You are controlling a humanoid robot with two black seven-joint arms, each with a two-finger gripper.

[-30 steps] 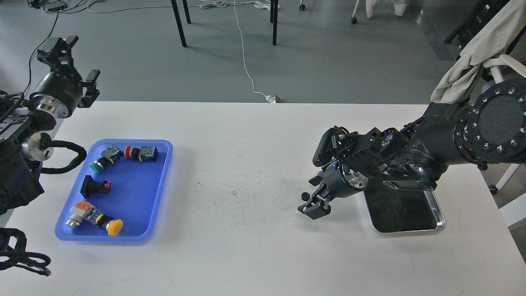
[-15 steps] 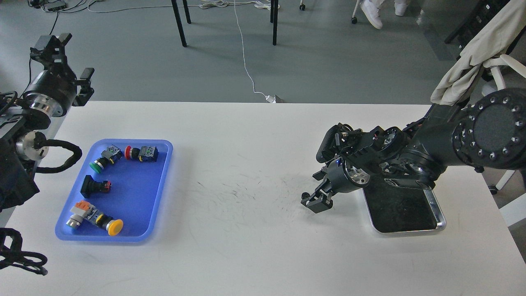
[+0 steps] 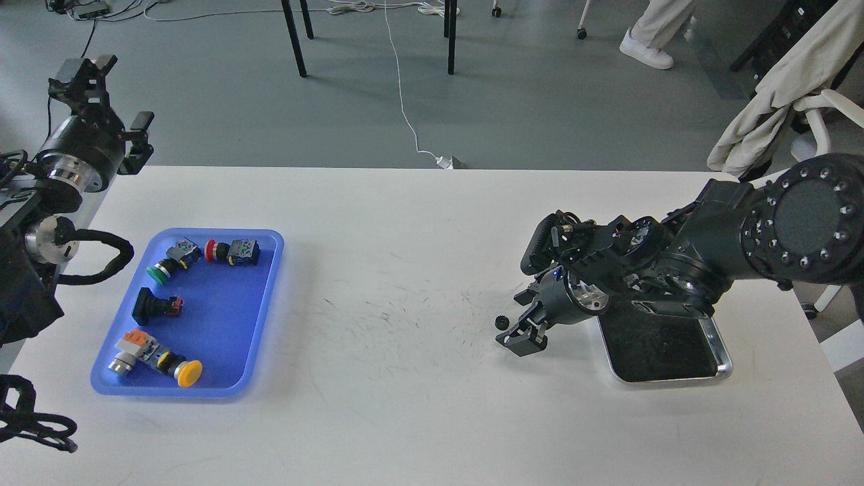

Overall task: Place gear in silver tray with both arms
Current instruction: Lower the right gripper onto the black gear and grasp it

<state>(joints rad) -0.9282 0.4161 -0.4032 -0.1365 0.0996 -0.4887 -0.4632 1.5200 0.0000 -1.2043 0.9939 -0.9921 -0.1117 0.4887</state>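
The gear (image 3: 501, 322) is small and black and lies on the white table, left of the silver tray (image 3: 723, 356). The tray has a dark mirror-like bottom and is partly covered by my right arm. My right gripper (image 3: 519, 318) hangs low over the table right beside the gear; its dark fingers look spread, one above and one below the gear's level, and not closed on it. My left gripper (image 3: 111, 101) is open and empty, raised above the table's far left corner.
A blue plastic tray (image 3: 266, 283) at the left holds several push-button switches. Beyond the table's far edge are the floor with table legs, a white cable and a person's foot. A chair with beige cloth (image 3: 776, 88) stands at the back right.
My right gripper has shifted slightly down and to the right near the gear, which has not moved. My left gripper has drawn back a little to the left and up.
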